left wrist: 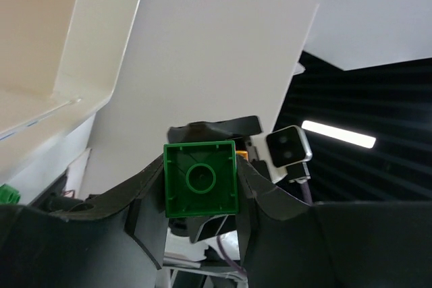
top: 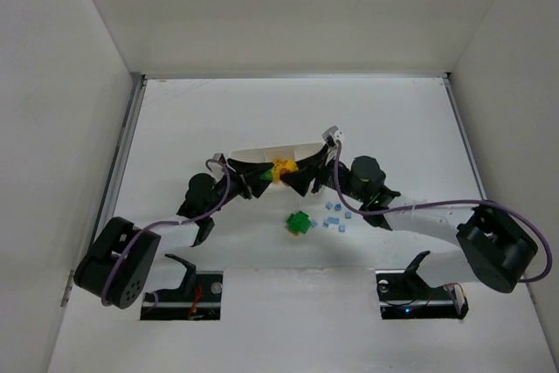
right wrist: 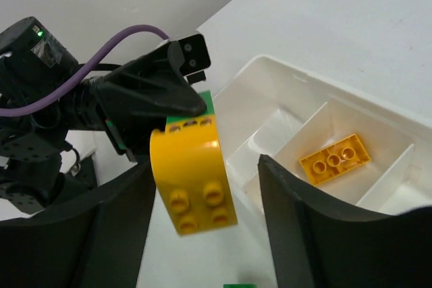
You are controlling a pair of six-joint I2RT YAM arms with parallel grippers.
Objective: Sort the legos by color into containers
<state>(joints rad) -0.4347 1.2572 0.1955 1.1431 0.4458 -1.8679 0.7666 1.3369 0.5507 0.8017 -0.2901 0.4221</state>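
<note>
My left gripper point(top: 259, 177) point(left wrist: 200, 181) is shut on a green lego point(left wrist: 200, 179), hollow underside facing the camera. A yellow-orange curved lego point(right wrist: 192, 173) point(top: 281, 169) is stuck to that green lego point(right wrist: 210, 104). My right gripper point(top: 295, 178) point(right wrist: 206, 166) is open with its fingers either side of the yellow lego, a clear gap at the right finger point(right wrist: 304, 220). Both grippers meet just above the near side of the white tray point(top: 262, 153). In the right wrist view a flat yellow-orange lego point(right wrist: 335, 158) lies in the tray's middle compartment point(right wrist: 351, 92).
A bright green lego point(top: 299, 223) lies on the table in front of the tray, with several tiny light-blue legos point(top: 334, 216) to its right. White walls enclose the table on three sides. The right wrist camera point(left wrist: 287, 146) sits close behind the held green lego.
</note>
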